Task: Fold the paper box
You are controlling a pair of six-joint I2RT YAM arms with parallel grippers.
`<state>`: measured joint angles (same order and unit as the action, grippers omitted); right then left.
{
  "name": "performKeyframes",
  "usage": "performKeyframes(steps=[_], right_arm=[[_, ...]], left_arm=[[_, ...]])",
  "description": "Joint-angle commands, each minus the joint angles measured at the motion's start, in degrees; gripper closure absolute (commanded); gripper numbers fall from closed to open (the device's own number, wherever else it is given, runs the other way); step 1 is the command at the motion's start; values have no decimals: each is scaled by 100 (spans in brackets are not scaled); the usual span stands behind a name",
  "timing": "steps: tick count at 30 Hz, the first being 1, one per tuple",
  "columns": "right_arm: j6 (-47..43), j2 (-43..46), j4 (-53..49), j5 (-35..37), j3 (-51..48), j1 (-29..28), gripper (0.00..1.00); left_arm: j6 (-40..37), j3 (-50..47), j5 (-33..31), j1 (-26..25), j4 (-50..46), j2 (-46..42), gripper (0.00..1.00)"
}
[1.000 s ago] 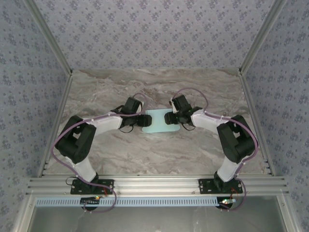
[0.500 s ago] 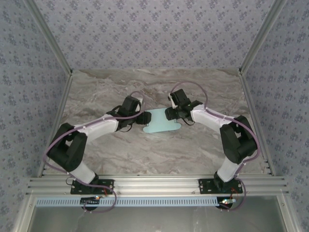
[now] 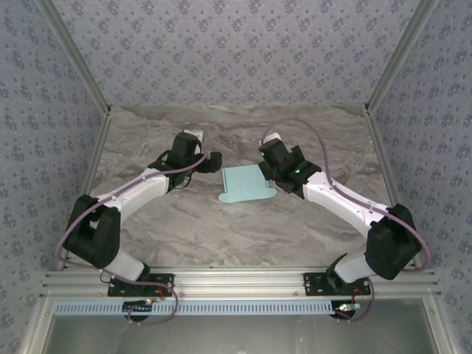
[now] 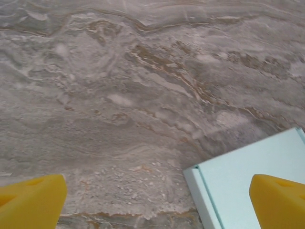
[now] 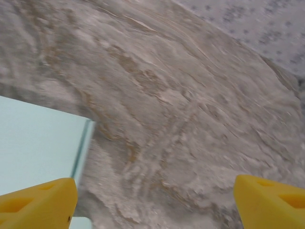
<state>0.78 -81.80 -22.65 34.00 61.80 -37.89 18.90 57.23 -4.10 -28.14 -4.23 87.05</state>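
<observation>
Far left, top cam: left arm (image 3: 125, 199) stretched out over the marble table (image 3: 184, 236). Left gripper (image 3: 212, 160) just left of the paper box's (image 3: 247, 184) upper-left corner, apart from it. Left wrist cam: yellow fingertips (image 4: 31, 200) at both bottom corners, jaws spread wide, gripping nothing. Bare marble (image 4: 119, 95) across most of the view, pale blue box corner (image 4: 252, 186) low right, partly under the right-hand tip.

Centre, top cam: box lying flat mid-table between the two grippers, long side running l-to-r, wavy flap edge facing the arm bases.

Right of that: right gripper (image 3: 265, 164) at the box's upper-right corner; touching or not, can't tell from above. Right wrist cam: yellow fingertips (image 5: 35, 205) wide apart too, jaws open, holding nothing. Box (image 5: 38, 148) at the left edge w/ the left tip over it, marble (image 5: 190, 119) in the gap, patterned wall (image 5: 267, 19) top right. Right arm (image 3: 354, 210) angled back to its base.
</observation>
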Motion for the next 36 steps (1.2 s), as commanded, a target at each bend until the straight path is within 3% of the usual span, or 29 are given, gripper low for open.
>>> performKeyframes(steps=[1, 4, 6, 10, 13, 20, 25, 36], right_arm=[[232, 195, -264, 563, -256, 179, 10], [566, 358, -86, 801, -501, 265, 2], [924, 449, -121, 685, -603, 440, 1], [1523, 511, -390, -384, -646, 953, 1], [1489, 565, -254, -1123, -830, 957, 1], [1540, 537, 0, -2338, -1274, 279, 1], [1714, 566, 313, -3468, -1579, 108, 4], [1741, 334, 487, -4668, -1935, 42, 8]], left_arm=[[134, 148, 164, 202, 100, -88, 1], [366, 63, 320, 419, 261, -38, 1], [598, 79, 649, 578, 327, 83, 1], [896, 418, 1789, 810, 267, 593, 1], [839, 611, 2296, 769, 352, 958, 1], [136, 1834, 2302, 391, -703, 2106, 4], [-223, 2519, 2202, 141, -1045, 2667, 5], [-896, 3689, 3525, -41, -2292, 3615, 9]])
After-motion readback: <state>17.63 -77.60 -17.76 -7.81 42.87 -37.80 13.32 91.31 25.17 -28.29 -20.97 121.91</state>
